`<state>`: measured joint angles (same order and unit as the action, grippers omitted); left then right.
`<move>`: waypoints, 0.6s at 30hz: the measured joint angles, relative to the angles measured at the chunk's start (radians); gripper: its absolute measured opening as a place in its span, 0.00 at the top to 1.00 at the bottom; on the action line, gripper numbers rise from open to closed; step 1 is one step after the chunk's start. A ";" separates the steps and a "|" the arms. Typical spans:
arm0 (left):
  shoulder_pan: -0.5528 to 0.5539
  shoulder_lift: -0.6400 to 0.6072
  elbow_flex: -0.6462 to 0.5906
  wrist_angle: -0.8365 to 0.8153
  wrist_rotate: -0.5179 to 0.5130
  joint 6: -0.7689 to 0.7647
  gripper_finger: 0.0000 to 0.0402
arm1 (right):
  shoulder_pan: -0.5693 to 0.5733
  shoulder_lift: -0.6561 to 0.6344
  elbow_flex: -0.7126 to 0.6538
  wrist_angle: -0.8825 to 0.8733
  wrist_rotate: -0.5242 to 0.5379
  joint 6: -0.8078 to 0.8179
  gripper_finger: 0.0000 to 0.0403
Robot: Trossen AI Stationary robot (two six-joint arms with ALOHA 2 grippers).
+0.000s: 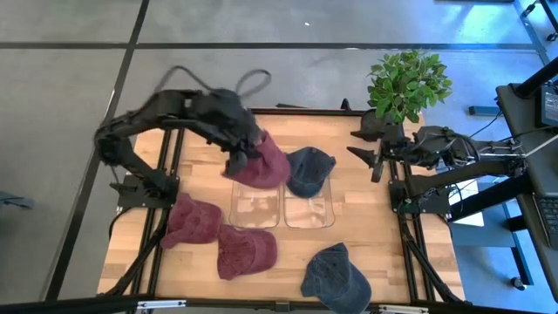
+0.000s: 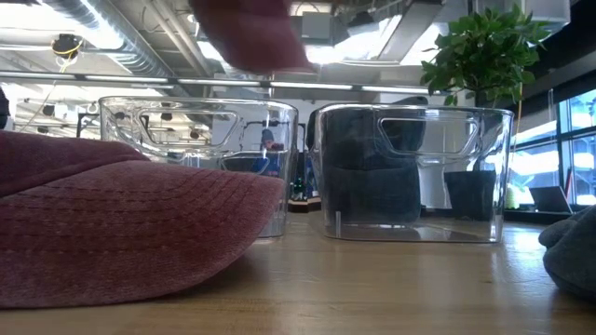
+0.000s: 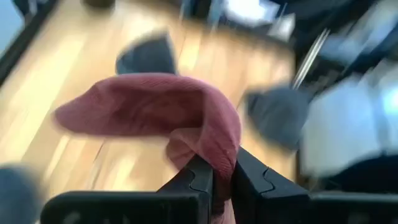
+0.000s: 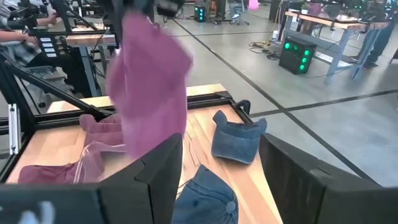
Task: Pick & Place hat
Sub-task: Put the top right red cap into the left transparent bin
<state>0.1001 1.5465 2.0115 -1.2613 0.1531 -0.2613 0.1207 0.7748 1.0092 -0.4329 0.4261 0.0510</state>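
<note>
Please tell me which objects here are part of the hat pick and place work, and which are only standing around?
In the job: dark red corduroy hat held up by the left gripper; two more red hats; three blue denim hats; two clear plastic bins.

Just standing by: green potted plant; waiting right gripper at the table's right edge.

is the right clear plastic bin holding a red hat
No, the right clear plastic bin holds no red hat; a blue denim cap rests at its far rim.
</note>
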 joint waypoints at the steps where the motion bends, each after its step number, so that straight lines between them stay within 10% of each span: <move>1: 0.000 0.027 0.013 -0.045 -0.002 0.033 0.94 | 0.000 0.002 0.000 0.000 0.000 0.003 0.47; 18: -0.010 0.304 0.034 -0.314 -0.140 0.313 0.94 | 0.000 0.021 0.000 -0.139 0.000 0.185 0.47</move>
<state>0.0903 1.8509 2.0453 -1.5750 0.0130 0.0513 0.1207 0.7959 1.0092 -0.5722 0.4263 0.2363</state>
